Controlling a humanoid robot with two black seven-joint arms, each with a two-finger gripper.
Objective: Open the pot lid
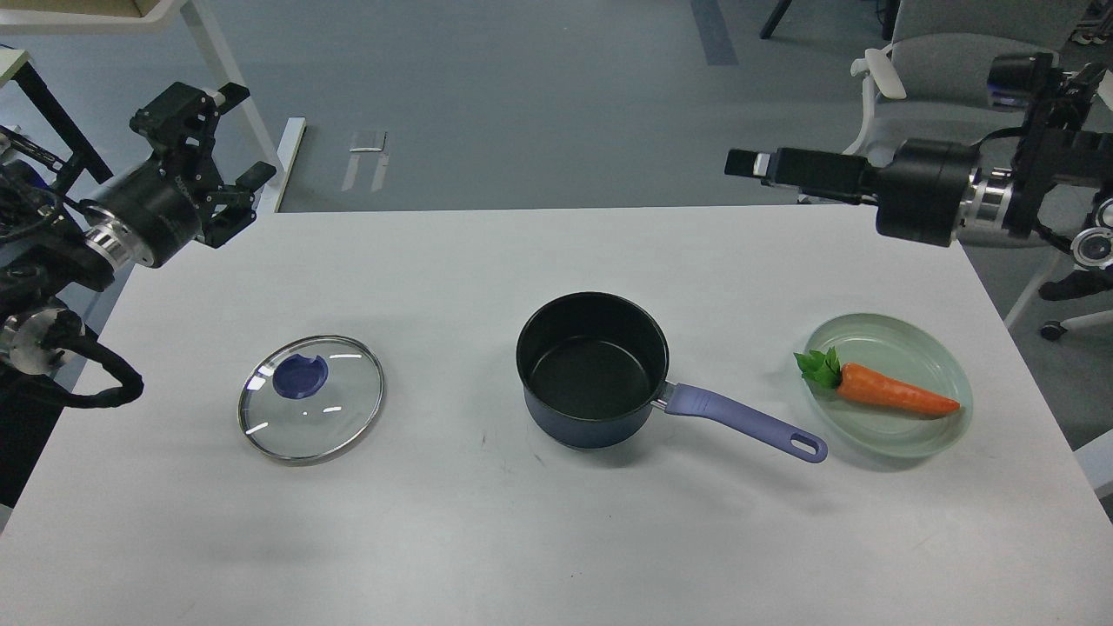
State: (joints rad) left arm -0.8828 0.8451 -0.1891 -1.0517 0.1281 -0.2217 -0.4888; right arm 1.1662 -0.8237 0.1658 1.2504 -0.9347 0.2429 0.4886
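Note:
The dark blue pot stands uncovered at the middle of the white table, its black inside empty and its purple handle pointing right and toward me. The glass lid lies flat on the table to the pot's left, purple-blue knob up. My left gripper is open and empty, raised above the table's far left corner, well away from the lid. My right gripper is raised over the far right edge, seen side-on, holding nothing.
A pale green glass plate with a carrot sits right of the handle's end. A grey chair stands behind the table at the right. A desk leg stands at the far left.

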